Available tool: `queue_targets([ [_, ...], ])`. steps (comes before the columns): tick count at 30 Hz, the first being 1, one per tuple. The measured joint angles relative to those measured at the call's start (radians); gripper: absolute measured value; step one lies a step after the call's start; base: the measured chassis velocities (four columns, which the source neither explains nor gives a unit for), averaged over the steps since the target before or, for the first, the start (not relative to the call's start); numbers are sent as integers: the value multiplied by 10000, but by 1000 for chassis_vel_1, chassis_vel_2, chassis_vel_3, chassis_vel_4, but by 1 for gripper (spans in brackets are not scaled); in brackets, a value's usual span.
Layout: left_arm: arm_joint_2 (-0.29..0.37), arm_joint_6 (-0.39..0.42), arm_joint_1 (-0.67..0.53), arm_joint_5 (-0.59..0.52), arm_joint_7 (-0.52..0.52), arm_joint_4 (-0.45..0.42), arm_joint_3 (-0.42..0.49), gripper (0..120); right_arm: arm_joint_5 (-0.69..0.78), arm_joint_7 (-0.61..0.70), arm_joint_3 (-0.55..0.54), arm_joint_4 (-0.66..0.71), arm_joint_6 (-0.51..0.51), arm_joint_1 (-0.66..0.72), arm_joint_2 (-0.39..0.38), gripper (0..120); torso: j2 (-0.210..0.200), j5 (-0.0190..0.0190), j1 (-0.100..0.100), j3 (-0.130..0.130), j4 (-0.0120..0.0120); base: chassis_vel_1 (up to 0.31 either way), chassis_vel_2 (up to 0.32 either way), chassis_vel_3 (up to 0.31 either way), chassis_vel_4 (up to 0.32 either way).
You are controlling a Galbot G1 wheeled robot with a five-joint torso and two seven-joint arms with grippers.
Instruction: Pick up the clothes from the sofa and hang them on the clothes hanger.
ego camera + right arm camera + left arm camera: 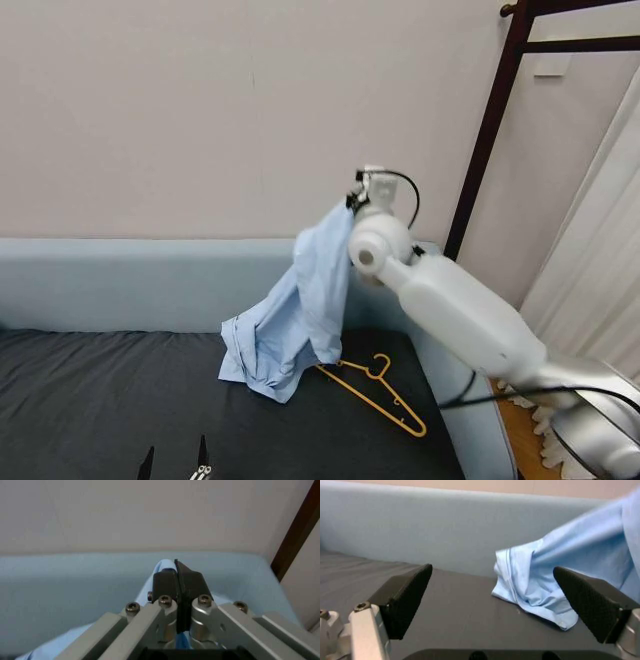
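A light blue shirt (300, 310) hangs from my right gripper (352, 203), which is shut on its top and raised above the sofa's right end; the hem still rests on the dark seat (100, 400). In the right wrist view the gripper (175, 572) pinches blue cloth (162, 565) between closed pads. A yellow hanger (375, 392) lies on the seat just right of the shirt. My left gripper (175, 462) sits low at the front, open; its wrist view shows the gripper (495, 603) with black pads (407, 596) wide apart, facing the shirt (570, 573).
A dark wooden clothes rack post (490, 130) rises at the right beyond the sofa arm. The pale blue sofa back (120, 280) runs along the wall. A white curtain (600, 270) hangs at the far right.
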Motion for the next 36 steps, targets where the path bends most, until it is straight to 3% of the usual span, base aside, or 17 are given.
queue_targets([
  [3,-1,-9,57,-48,-4,141,58,94,-32,522,-1,379,-81,-1084,424,0,0,-4,-1,1,7,0,0,0,0],
  [9,10,175,44,-257,64,192,372,94,-198,738,167,-193,50,-1270,1521,0,0,-5,-1,0,4,0,0,0,0],
  [16,-72,267,-29,-299,94,265,523,94,63,830,71,-1863,296,630,3906,0,0,-12,0,1,4,0,0,0,0],
  [18,-53,239,-30,-301,102,262,502,94,55,766,189,-2661,333,1524,4727,0,0,-13,0,0,19,0,0,0,0],
  [20,-22,226,-21,-317,96,243,472,94,-34,742,371,-3049,363,1907,4922,0,1,-16,0,-1,22,0,0,0,0],
  [22,56,214,-7,-368,73,166,406,94,-243,754,766,-3612,423,2347,5031,0,0,-8,0,1,3,0,0,0,0],
  [25,169,212,-26,-453,73,110,361,94,-292,996,886,-3502,456,2293,5039,0,1,-5,0,0,-8,0,0,0,0],
  [27,226,211,-77,-495,88,145,360,94,-249,1242,677,-2805,465,1754,4794,0,1,-6,0,-1,7,0,0,0,0],
  [28,239,211,-161,-516,74,296,378,94,-175,1492,374,-2079,468,1007,4148,0,0,-5,0,0,10,0,0,0,0],
  [29,239,211,-161,-516,74,296,378,94,-175,1492,374,-2079,468,1007,4148,0,0,-5,0,0,10,0,0,0,0],
  [30,218,212,-242,-516,78,430,422,94,-159,1597,53,-1427,483,262,3378,0,0,-5,1,2,15,0,0,0,0],
  [33,102,246,-338,-534,83,725,626,94,-494,1533,-333,-260,399,-2279,1410,0,-2,1,1,3,-7,0,0,0,0],
  [36,60,424,-369,-704,88,791,901,94,-988,1207,-102,115,341,-3935,694,0,-1,3,-1,1,-9,0,0,0,0],
])
